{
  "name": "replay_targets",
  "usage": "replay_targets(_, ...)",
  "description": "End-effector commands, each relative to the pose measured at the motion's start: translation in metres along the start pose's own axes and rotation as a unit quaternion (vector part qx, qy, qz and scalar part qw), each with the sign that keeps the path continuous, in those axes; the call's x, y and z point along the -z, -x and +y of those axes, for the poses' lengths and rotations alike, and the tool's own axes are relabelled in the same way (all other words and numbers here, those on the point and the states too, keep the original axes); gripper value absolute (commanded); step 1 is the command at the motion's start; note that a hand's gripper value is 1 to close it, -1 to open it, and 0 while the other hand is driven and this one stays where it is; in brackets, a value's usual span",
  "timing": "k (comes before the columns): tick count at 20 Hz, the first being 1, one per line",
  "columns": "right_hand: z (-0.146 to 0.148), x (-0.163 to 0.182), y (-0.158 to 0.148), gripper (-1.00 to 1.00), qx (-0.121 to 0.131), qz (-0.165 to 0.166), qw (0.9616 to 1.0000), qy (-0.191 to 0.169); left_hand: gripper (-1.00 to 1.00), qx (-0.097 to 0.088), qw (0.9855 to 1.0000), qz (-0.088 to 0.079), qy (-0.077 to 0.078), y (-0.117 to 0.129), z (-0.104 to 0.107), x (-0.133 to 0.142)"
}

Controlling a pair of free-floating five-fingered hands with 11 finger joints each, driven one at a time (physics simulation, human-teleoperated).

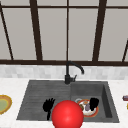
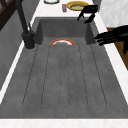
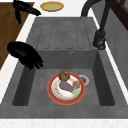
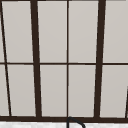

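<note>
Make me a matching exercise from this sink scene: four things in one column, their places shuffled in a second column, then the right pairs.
Things:
1. red-rimmed plate
2. yellow dish
3. faucet
4. right hand

Places:
A. on the counter, left of the sink
B. behind the sink, at its middle
C. in the deep basin, holding food
D. in the air above the basin's front edge

Pairs: 1-C, 2-A, 3-B, 4-D
</note>
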Motion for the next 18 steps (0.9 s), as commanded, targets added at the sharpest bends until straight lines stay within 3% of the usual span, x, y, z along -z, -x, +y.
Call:
replay_targets(1,0.0,0.0,0.0,0.0,0.0,0.0,1.0,0.0,-1.0,-0.001,1.0,0.006,-0.001,-0.028,-0.02,-0.018)
replay_targets(5,0.0,0.0,0.0,0.0,0.0,0.0,1.0,0.0,-1.0,0.001,0.9999,0.013,-0.003,-0.055,-0.043,-0.037)
replay_targets(7,0.0,0.0,0.0,0.0,0.0,0.0,1.0,0.0,-1.0,0.002,0.9999,0.012,-0.011,-0.069,-0.054,-0.048)
replay_targets(8,0.0,0.0,0.0,0.0,0.0,0.0,1.0,0.0,-1.0,0.006,0.9996,0.013,-0.023,-0.071,-0.055,-0.055)
replay_targets(11,0.0,0.0,0.0,0.0,0.0,0.0,1.0,0.0,-1.0,0.007,0.9996,0.013,-0.024,-0.087,-0.067,-0.071)
replay_targets(17,0.0,0.0,0.0,0.0,0.0,0.0,1.0,0.0,-1.0,0.021,0.9991,0.007,-0.035,-0.112,-0.062,-0.097)
replay_targets(18,0.0,0.0,0.0,0.0,0.0,0.0,1.0,0.0,-1.0,0.004,0.9996,0.009,-0.025,-0.106,-0.057,-0.094)
